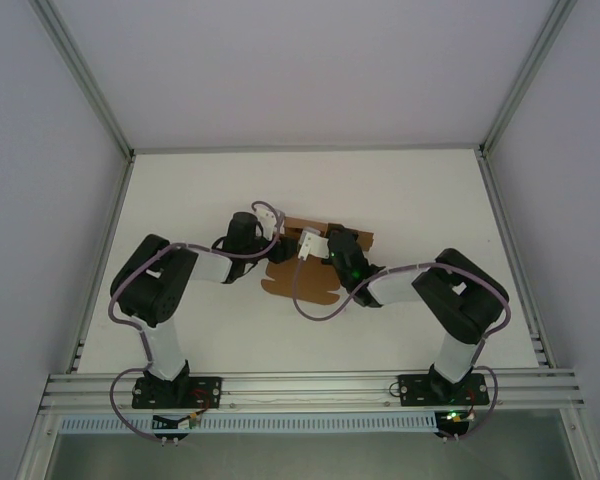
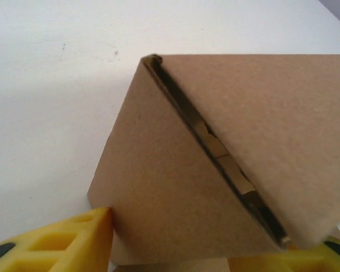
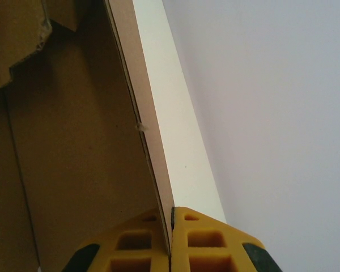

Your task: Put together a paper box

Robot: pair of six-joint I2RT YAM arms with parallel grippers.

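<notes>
The paper box (image 1: 315, 285) lies half-folded at the middle of the table (image 1: 410, 200), and I can see inner tabs through the slit between two raised panels. Both arms bend inward to it. My right gripper (image 3: 171, 226) is pinched tight on one panel's edge. The left gripper (image 2: 170, 246) straddles a folded corner with its fingers apart, and I cannot tell if it squeezes.

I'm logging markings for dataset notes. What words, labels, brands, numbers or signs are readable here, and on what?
None can be read.
The paper box is plain brown cardboard with no print.
The left hand and right hand are plain yellow with no marks.
</notes>
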